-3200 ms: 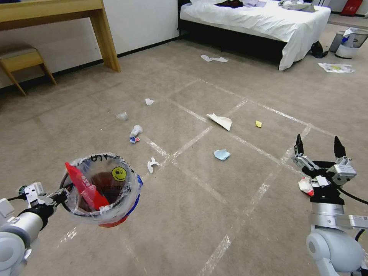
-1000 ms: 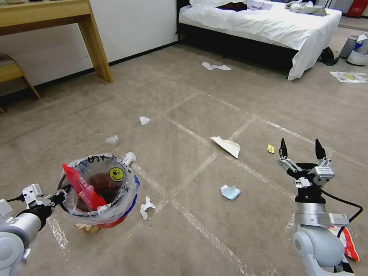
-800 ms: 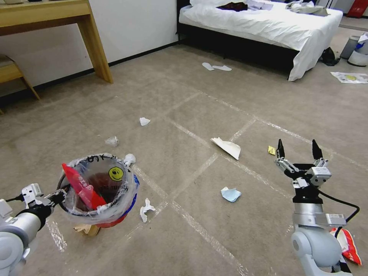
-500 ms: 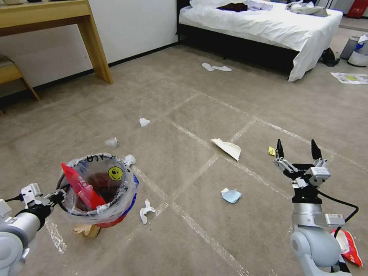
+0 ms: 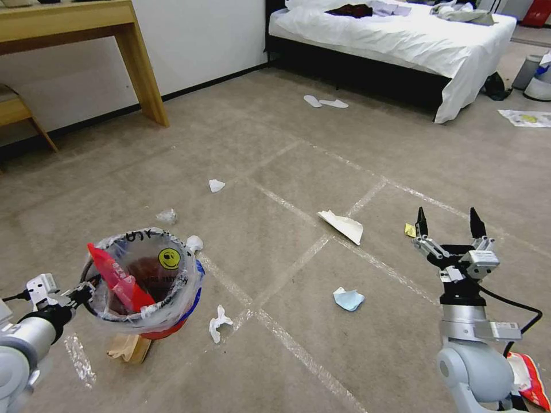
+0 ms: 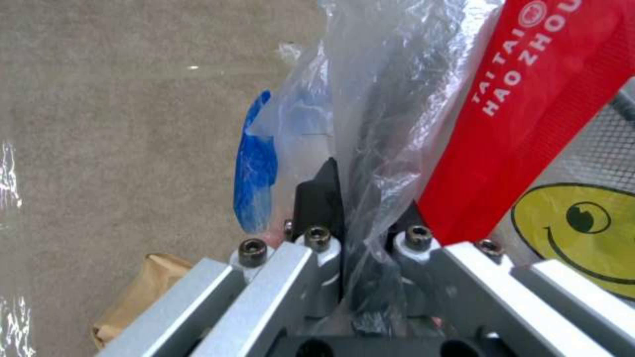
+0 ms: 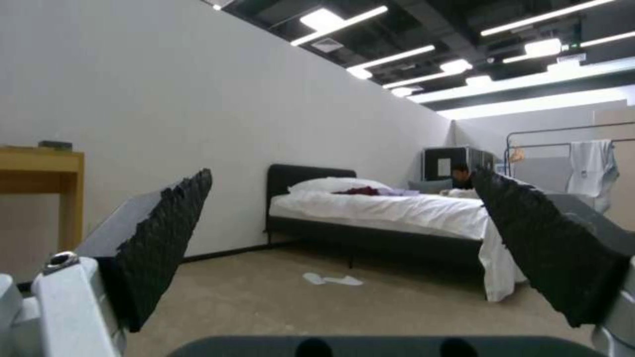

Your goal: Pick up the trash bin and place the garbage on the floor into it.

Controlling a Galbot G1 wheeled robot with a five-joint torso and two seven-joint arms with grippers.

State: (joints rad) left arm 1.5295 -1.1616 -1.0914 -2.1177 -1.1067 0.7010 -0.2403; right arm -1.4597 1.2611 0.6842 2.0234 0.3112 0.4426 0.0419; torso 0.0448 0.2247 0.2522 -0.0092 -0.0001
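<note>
I had the trash bin (image 5: 143,281) up off the floor (image 5: 287,172), my left gripper (image 5: 80,294) pinched tight on its rim, one finger outside the wall and one inside, with the clear liner bag (image 6: 370,124) bunched between them. A red wrapper strip (image 5: 115,281) stood in the bin, right beside my fingers. So the pick-up part looked done; I judged I was in the collecting step, with the carried bin hanging low over the carpet.

My right gripper (image 5: 447,221) was held up and pointing forward, jaws spread wide, nothing in them. Ahead of it and toward my left lay the folded white paper (image 5: 342,225), with a small yellow scrap (image 5: 410,230) just beyond its left fingertip. The blue tissue (image 5: 348,299) sat lower down, between my two arms. A twisted white tissue (image 5: 218,323) lay close to the bin, on its right-arm side, and a brown paper bag (image 5: 129,347) lay on the carpet right below it. A red-white packet (image 5: 525,376) lay back beside my right arm's base.

The next move, as I read it, called for tipping the open right gripper down toward one piece, probably the blue tissue or the white paper, closing on it, then carrying it across to the bin's mouth. Soft, flat scraps on carpet would need a low, square pinch.
</note>
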